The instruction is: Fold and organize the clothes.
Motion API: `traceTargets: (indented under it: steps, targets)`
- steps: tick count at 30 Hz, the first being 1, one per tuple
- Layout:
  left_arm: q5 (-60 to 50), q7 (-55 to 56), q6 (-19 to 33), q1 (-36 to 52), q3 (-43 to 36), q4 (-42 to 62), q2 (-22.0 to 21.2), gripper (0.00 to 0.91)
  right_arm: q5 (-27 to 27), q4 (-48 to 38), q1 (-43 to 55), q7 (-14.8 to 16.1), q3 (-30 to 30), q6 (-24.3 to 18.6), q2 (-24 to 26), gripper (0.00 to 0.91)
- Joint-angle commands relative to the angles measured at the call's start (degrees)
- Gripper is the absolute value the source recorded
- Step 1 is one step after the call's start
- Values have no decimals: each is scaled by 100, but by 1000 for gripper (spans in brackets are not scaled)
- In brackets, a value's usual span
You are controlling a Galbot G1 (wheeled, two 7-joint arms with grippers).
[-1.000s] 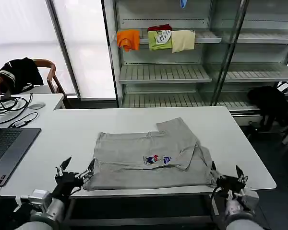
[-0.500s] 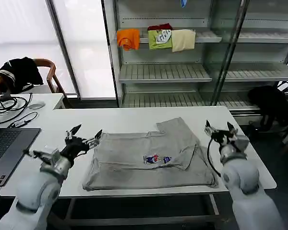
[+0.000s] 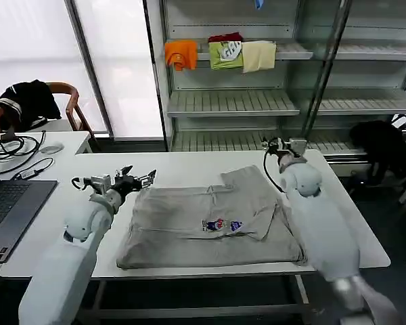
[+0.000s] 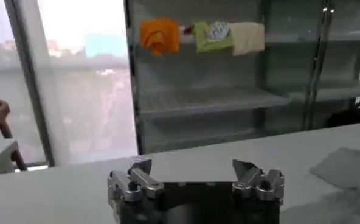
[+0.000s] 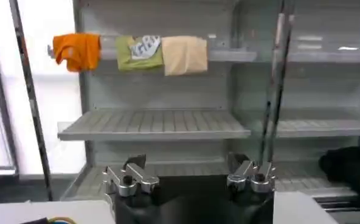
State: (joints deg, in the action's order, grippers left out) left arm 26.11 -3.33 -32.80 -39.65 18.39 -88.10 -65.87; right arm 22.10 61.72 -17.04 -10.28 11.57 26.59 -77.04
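One of the clothes, a grey-taupe shirt (image 3: 210, 220) with a small coloured chest print (image 3: 221, 225), lies partly folded in the middle of the white table (image 3: 189, 166). One sleeve is folded over its right side. My left gripper (image 3: 139, 177) hovers open just off the shirt's far left corner, holding nothing. In the left wrist view its fingers (image 4: 138, 176) spread wide over the bare table (image 4: 228, 155), with the shirt's edge (image 4: 344, 170) off to one side. My right gripper (image 3: 279, 143) is open above the table's back edge, beyond the shirt's far right corner, facing the shelves (image 5: 155, 125).
A laptop (image 3: 7, 210), cables and a mouse (image 3: 51, 149) sit at the table's left end. A chair with a black garment (image 3: 27, 101) stands behind them. The shelf rack (image 3: 230, 101) holds orange, green and cream garments. Another black garment (image 3: 382, 145) lies at the right.
Both arms swung up from the table's front edge toward its far side. The left gripper now sits by the shirt's far left corner, the right one near the back edge. The shirt has not moved.
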Motion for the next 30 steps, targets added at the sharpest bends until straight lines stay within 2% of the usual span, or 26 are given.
traceTargets:
  steps: [1,16,30]
  targets:
    - [-236,5,-22,293,-248,859,-236,907,-462,-1348,398,303,-221,-196,-481,907]
    - [-344,37,-28,93,-286,822,-175,907,-408,-999,13,300,-183,-11,-325,907]
    - [-345,61,-24,31,-198,895,-134,907,-412,-836,-157,279,-183,83,-399,907]
